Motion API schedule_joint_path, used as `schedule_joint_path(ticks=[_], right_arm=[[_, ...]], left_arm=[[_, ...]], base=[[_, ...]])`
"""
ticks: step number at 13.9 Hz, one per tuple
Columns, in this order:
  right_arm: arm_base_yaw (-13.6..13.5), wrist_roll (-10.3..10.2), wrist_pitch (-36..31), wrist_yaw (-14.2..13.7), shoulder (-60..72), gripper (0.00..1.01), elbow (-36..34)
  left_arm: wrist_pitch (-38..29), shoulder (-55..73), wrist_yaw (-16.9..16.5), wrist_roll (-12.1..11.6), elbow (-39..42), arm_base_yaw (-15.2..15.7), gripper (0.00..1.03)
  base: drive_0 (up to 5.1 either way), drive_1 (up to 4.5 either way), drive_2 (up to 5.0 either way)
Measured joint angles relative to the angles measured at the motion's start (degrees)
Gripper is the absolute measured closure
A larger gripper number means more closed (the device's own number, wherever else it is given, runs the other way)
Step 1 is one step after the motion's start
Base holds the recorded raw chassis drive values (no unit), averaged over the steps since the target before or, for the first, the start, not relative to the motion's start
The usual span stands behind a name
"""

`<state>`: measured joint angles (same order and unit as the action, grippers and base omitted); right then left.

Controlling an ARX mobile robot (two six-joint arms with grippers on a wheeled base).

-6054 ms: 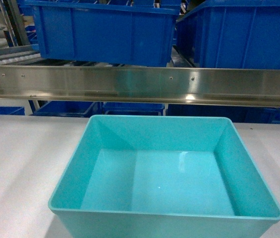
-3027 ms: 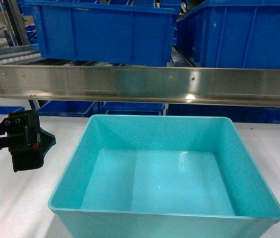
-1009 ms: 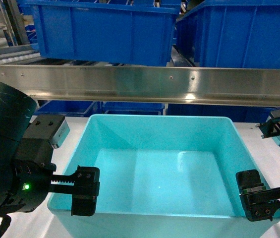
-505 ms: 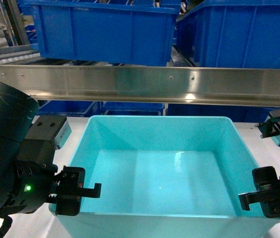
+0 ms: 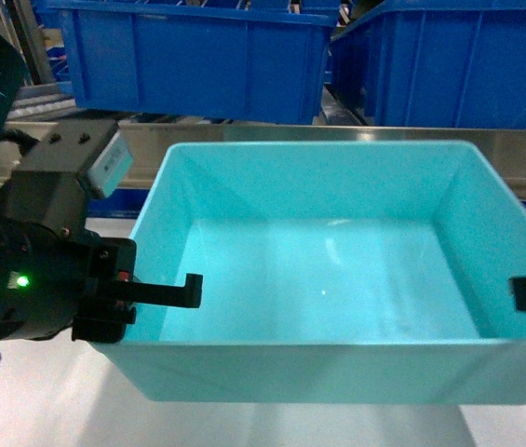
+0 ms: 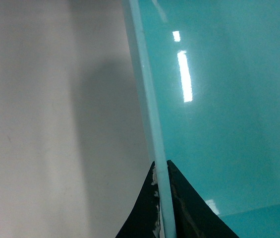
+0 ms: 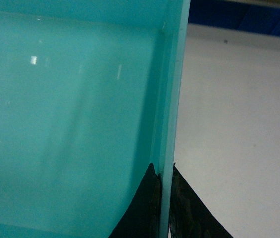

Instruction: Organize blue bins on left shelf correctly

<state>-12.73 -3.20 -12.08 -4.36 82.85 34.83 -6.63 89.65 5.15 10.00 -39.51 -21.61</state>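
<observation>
Behind the white table stood the left shelf with dark-blue crates. I had the left gripper and right gripper clamped on the side walls of the turquoise bin, held before the shelf rail (placing it remained).

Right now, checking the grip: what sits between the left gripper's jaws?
The turquoise bin's left rim, pinched by the left gripper; the left wrist view shows it.

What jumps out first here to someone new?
The big turquoise bin fills mid-frame, empty, pinched at both side walls: left gripper on its left rim, right gripper on its right. Behind it run the steel shelf rail and dark-blue crates above.
</observation>
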Motion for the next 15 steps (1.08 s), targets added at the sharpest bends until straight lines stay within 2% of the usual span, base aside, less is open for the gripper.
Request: schedule_joint_path(ticks=[2, 4, 15], right_arm=[[-0.44, 1.60, 1.29, 0.70, -9.90, 0.99, -1.97], [-0.37, 2.16, 1.16, 0.63, -10.12, 0.99, -1.97], [-0.39, 2.16, 1.31, 0.68, -9.51, 0.99, -2.25]], left_arm=[[0.63, -6.29, 0.39, 0.61, 2.60, -0.74, 1.01], [0.46, -6.21, 0.22, 0.76, 2.58, -0.92, 1.01], [0.66, -5.70, 0.24, 0.76, 2.58, -0.90, 1.01]], base=[[0.0, 0.00, 0.0], [0.0, 0.00, 0.0], [0.0, 0.00, 0.0]])
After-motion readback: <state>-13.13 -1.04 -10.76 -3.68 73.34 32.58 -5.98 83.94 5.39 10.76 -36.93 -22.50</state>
